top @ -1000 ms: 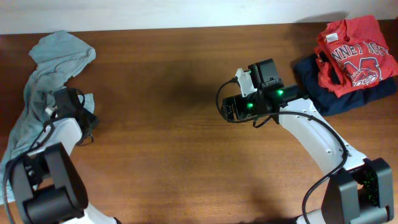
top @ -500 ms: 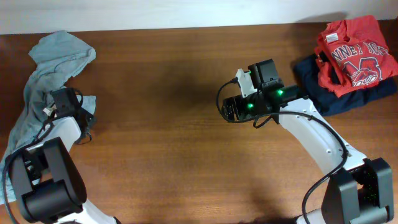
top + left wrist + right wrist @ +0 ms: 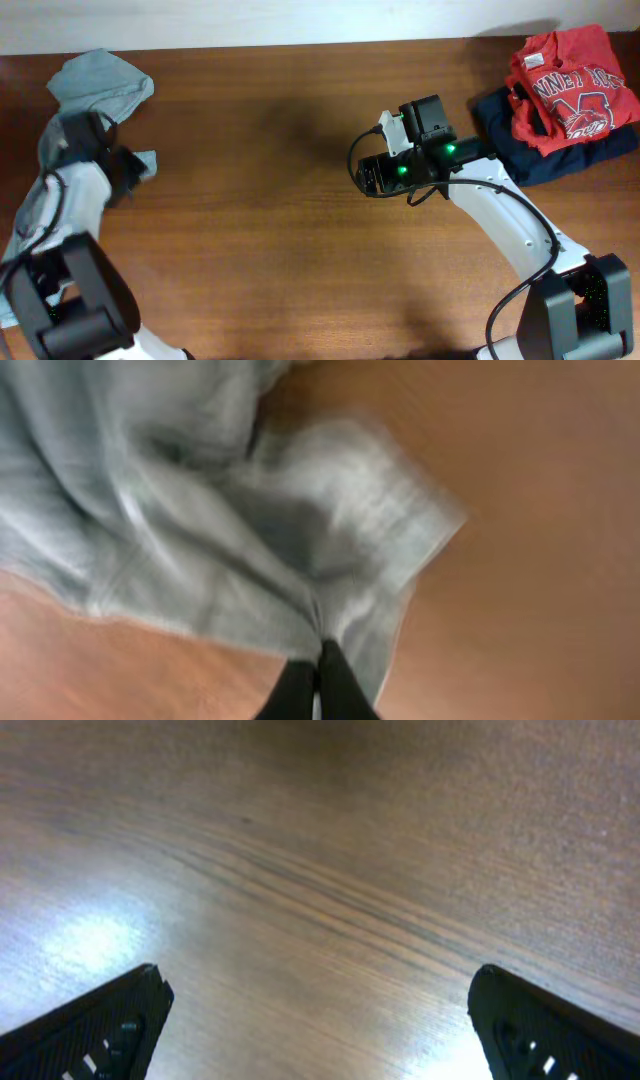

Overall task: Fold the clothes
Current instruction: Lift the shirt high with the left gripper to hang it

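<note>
Here, the crumpled pale sage-green short-sleeved T-shirt of thin, soft fabric lies bunched at the far left corner of the brown wooden table, its body trailing down along the left edge and partly hidden under the left arm. The left gripper has its jaws pressed fully together on a small fold of that fabric beside a hemmed flap (the wrist view is blurred, so whether the flap is a sleeve cannot be told). The right gripper hangs over bare wood near the middle of the table with its jaws spread as wide as they go, holding nothing. At the far right corner, well apart from the work, a red shirt with white lettering rests on a dark navy folded garment. The step in hand appears to be drawing the T-shirt out of its heap so it can be laid flat for folding. Done well, that likely means lifting it up high off the table, away from the left edge where cloth could slide off. Because the pinch is shallow, a steady lift should guard against slipping, and the right gripper would best take an opposite hem to stretch out the wrinkles.
</note>
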{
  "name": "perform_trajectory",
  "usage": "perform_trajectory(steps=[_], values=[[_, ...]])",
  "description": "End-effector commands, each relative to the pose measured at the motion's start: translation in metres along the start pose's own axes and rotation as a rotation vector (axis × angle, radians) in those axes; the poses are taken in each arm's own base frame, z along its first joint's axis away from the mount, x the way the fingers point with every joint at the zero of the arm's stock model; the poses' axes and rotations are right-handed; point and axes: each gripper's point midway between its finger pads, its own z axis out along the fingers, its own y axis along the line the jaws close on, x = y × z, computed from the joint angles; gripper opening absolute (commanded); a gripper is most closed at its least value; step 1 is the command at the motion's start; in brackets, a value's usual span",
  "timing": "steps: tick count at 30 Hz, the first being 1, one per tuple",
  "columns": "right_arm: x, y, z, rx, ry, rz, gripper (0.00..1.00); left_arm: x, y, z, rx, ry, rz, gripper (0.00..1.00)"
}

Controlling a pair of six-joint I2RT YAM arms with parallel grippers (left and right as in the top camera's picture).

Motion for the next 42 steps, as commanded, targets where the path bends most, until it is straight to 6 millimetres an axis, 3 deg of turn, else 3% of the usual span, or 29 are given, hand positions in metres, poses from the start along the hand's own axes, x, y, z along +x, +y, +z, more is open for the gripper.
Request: perform_trajectory(steps=[1, 6, 11, 18, 23, 31, 36, 42], values=[[-0.008, 0.011, -0.004, -0.047, -0.021, -0.014, 0.99, -0.065, -0.035, -0.098, 0.131, -0.205, 0.074, 0.01], [-0.009, 0.011, -0.004, -0.050, -0.025, -0.015, 0.99, -0.099, -0.048, -0.193, 0.199, -0.325, 0.089, 0.01], [-0.011, 0.016, -0.004, -0.078, -0.032, -0.018, 0.99, -0.111, -0.070, -0.272, 0.311, -0.428, 0.160, 0.01], [-0.011, 0.024, -0.006, -0.119, -0.032, -0.020, 0.99, -0.120, -0.090, -0.357, 0.410, -0.589, 0.194, 0.01], [-0.013, 0.030, -0.013, -0.146, -0.048, -0.028, 0.99, -0.120, -0.103, -0.395, 0.477, -0.662, 0.216, 0.01], [-0.025, 0.041, -0.055, -0.162, -0.145, -0.061, 0.99, -0.114, -0.138, -0.434, 0.674, -0.712, 0.246, 0.01], [-0.027, 0.033, -0.086, -0.144, -0.205, -0.043, 0.98, -0.109, -0.168, -0.464, 0.842, -0.749, 0.260, 0.01], [-0.026, 0.016, -0.104, -0.118, -0.232, 0.001, 0.99, -0.094, -0.203, -0.504, 1.022, -0.802, 0.283, 0.01]])
